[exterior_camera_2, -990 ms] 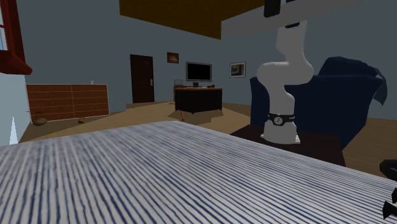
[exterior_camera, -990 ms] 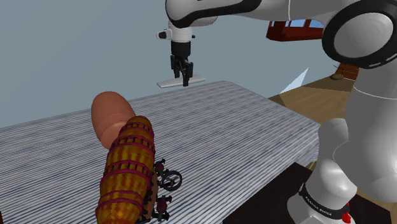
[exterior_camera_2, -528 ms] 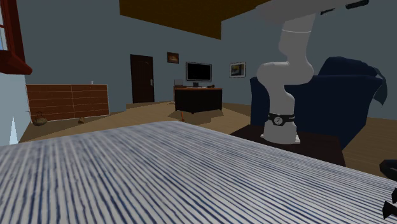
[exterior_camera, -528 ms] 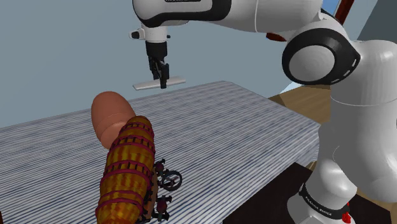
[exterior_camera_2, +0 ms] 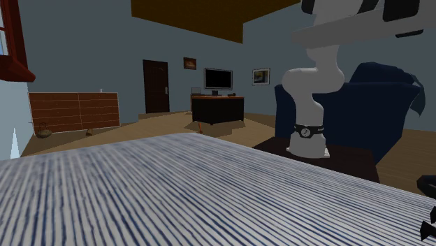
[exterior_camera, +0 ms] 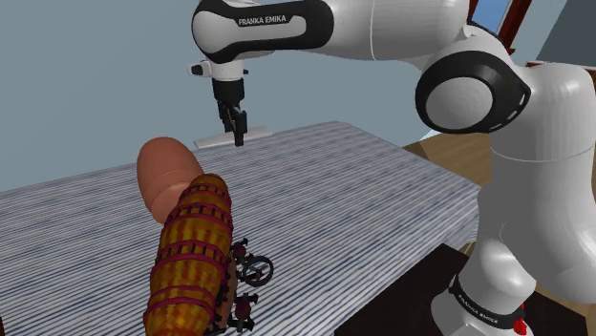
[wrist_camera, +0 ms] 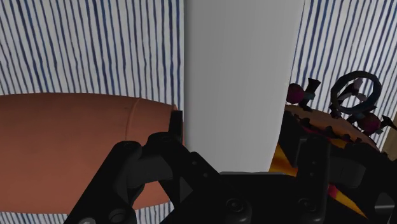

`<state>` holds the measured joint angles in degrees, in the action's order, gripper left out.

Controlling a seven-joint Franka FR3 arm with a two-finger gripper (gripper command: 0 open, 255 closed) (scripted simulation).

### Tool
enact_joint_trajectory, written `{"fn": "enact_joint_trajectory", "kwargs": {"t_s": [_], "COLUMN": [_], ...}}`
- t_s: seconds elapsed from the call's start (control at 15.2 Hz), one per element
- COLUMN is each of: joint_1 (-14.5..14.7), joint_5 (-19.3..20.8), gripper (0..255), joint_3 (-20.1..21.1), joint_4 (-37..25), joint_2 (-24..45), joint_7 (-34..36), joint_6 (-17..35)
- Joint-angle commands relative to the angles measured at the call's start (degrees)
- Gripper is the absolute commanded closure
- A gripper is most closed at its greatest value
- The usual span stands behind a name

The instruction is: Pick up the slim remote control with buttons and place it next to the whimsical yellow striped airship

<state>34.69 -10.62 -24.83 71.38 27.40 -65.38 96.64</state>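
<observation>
The gripper (exterior_camera: 235, 132) hangs over the striped table (exterior_camera: 382, 191) with its jaws pinching the slim remote control (exterior_camera: 212, 140) across its narrow width. The grip sits near mid-length, so the plain pale slab stays level instead of drooping at one end. In the wrist view the remote control (wrist_camera: 238, 76) shows between a smooth reddish-brown rounded object on the left and the yellow striped airship (wrist_camera: 318, 130) with its small propellers (wrist_camera: 355, 94) on the right. It is held high, clear of the airship's hull. My judgement is that the placing is not yet done: the remote needs bare table beside the airship.
</observation>
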Motion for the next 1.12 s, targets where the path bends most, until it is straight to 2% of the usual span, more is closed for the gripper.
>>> {"fn": "enact_joint_trajectory", "kwargs": {"t_s": [0.0, 1.06], "joint_1": [0.2, 1.2], "joint_5": [0.0, -0.7], "gripper": [255, 255], "joint_3": [0.0, 0.5], "joint_4": [1.5, 12.6], "joint_2": [0.0, 1.0], "joint_7": [-0.1, -0.8], "joint_6": [1.6, 13.4]}}
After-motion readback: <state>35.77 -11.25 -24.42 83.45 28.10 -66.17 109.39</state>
